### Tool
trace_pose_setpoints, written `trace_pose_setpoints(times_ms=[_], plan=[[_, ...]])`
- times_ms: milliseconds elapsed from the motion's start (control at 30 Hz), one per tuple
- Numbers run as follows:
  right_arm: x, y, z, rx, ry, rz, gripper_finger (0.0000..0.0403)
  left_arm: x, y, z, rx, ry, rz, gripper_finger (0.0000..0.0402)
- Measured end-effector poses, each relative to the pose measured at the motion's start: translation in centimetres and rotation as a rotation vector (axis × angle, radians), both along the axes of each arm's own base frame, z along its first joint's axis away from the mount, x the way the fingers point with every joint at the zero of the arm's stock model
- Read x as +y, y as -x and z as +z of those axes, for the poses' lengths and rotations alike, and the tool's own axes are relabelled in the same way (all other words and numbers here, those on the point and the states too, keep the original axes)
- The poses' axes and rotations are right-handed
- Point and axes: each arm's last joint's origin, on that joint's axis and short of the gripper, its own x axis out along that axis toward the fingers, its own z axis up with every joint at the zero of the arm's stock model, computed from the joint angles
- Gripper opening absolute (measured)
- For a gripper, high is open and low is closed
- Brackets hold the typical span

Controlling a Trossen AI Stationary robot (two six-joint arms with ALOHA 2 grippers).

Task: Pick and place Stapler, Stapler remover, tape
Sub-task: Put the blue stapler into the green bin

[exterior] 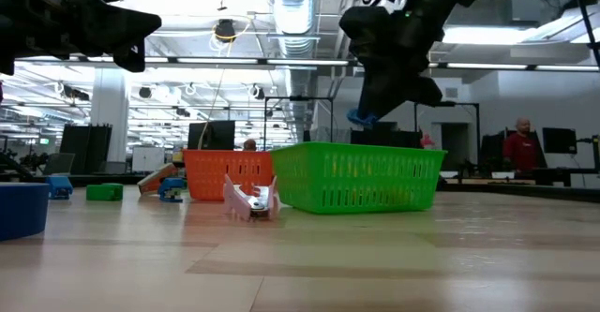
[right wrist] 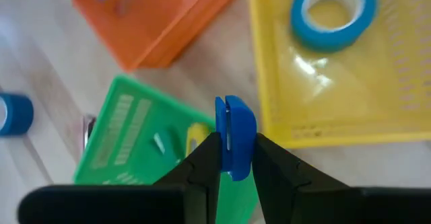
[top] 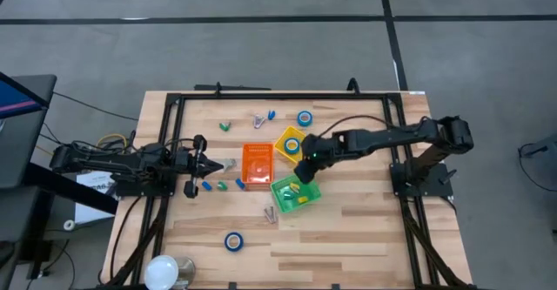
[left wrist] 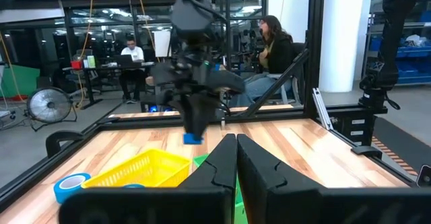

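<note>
Pale wooden planks make up the table (top: 348,229), framed by black rails, on a grey floor crossed by dark lines. Three small bins sit together near its middle: an orange bin (top: 257,165), a yellow bin (top: 290,143) and a green bin (top: 294,193). The right gripper (right wrist: 232,158) hangs over the gap between the yellow and green bins, its fingers clamped on a small blue staple remover (right wrist: 234,135). One roll of blue tape (right wrist: 332,13) lies inside the yellow bin; another tape roll (top: 305,118) rests on the far side of the table and a third roll (top: 233,241) near the front edge. Small blue and green office items are scattered left of the orange bin, too small to tell apart. A clear stapler (exterior: 251,198) lies on the wood just in front of the bins. The left gripper (top: 202,162) waits at the table's left side, fingers closed and empty. Beyond the table lies an open workshop with ceiling ducts, desks, monitors and a few seated people (left wrist: 273,49).
</note>
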Motion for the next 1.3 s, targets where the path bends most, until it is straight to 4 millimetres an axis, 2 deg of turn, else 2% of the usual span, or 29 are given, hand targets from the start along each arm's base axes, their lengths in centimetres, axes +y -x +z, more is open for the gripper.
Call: trace_pose_setpoints(times_ms=[267,467,633,1067,1300], plan=[[3.2,0.1,-0.3,0.021,-0.038,0.119,0.0069,0.0,0.0,0.0,-0.001,0.0,0.0,0.0004],[4.6,0.7,-0.7,0.061,-0.036,0.164,0.0069,0.0,0.0,0.0,0.0,0.0,0.0,0.0004],[4.7,1.1,-1.4,0.092,-0.033,0.169,0.0069,0.0,0.0,0.0,-0.001,0.0,0.0,0.0004],[4.6,0.9,-1.3,0.065,-0.033,0.164,0.0069,0.0,0.0,0.0,0.0,0.0,0.0,0.0004],[3.9,0.8,-1.2,0.063,-0.033,0.142,0.0069,0.0,0.0,0.0,-0.001,0.0,0.0,0.0004]])
